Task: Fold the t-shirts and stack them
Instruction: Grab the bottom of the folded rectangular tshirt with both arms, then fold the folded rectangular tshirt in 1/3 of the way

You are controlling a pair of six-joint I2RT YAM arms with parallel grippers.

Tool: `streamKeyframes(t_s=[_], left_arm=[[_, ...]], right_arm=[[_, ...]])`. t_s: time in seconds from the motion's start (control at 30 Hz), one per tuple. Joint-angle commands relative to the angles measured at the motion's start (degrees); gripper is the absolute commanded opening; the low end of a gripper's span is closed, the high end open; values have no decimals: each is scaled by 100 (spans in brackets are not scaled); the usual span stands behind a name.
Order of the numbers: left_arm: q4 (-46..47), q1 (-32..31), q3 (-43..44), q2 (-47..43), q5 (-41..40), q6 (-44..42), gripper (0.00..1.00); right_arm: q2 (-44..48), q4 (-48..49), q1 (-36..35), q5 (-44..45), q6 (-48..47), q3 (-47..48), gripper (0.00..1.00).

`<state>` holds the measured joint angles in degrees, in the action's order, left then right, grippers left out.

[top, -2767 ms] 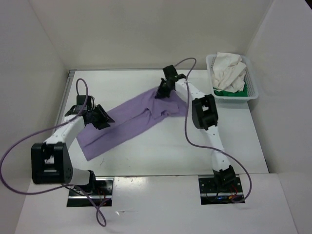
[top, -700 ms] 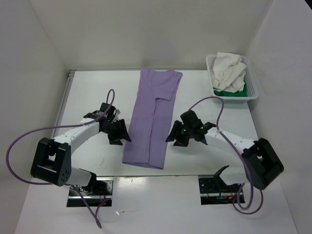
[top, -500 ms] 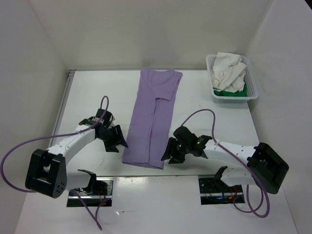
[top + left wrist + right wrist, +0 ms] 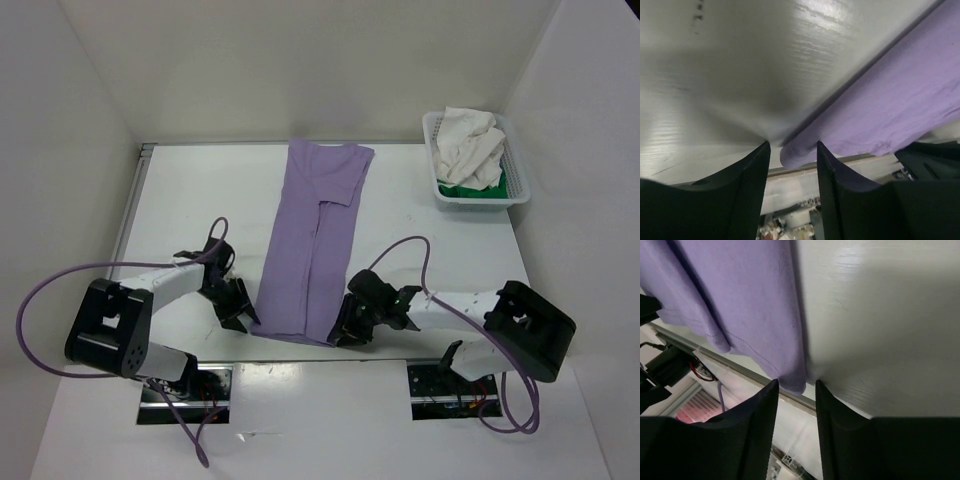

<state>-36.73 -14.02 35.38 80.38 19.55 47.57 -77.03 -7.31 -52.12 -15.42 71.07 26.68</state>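
Down at the near edge of the white worktop (image 4: 200,200), both arms are low and closing in on one garment. The lavender t-shirt (image 4: 310,240) lies flat, folded lengthwise into a long narrow strip that runs from the far edge to the near edge, roughly in the middle.

The left pincer (image 4: 240,312) is at the strip's near left corner. The wrist view has its two black fingers (image 4: 747,185) parted, with the rounded cloth corner sitting right in the gap. There is daylight beside the cloth, so nothing is clamped.

It's a mirror picture on the other side. The right pincer (image 4: 340,332) is at the near right corner, its fingers (image 4: 760,425) spread a little and straddling the stitched hem where it meets the worktop's edge. Not clamped there either.

Over in the far right corner, well apart from all this, sits the white plastic mesh basket (image 4: 520,180). The cream white t-shirt (image 4: 470,145) is heaped in it, crumpled, with the bright green t-shirt (image 4: 470,188) peeking out beneath it at the near side.
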Motion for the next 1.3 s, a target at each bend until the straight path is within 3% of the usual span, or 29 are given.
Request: streamKeyframes(t_s=[0.0,0.13,0.23,0.33,0.5,0.57,0.63,0.7,0.87,1.07,1.27], left_arm=[[333,-30,-127,249,75,156,49],[333,-83,-127,189,128,156,32],[333,-83,-127,189,189,104,11],[114,-136,-23,31,312,-45,0],[-948,-66,662,-725,181,-362,0],[-1116,206,1005,-787,120,-494,0],[-925,355,1488,-787,206,-494,0],[-426,488,1831,-489,460,-267,0],[419,488,3454,1053,269,-73,0],[632,488,5196,2927,-92,-73,0],[510,365,6795,4230,-268,42,0]], right_arm=[[-241,362,-114,118,39,118,40],[-242,362,-114,171,39,118,33],[-364,415,-114,171,-13,171,13],[-295,222,-185,171,-66,320,1],[826,-1147,-361,292,-259,899,0],[1119,-1561,103,304,-775,1234,0],[1200,-1685,1122,110,-1268,1549,0],[894,-1782,1902,-83,-2013,2022,0],[-589,-1616,2671,-199,-2878,3079,0],[-2129,-1413,3391,-119,-3318,4196,0],[-2737,-1343,3919,-110,-3511,4547,0]])
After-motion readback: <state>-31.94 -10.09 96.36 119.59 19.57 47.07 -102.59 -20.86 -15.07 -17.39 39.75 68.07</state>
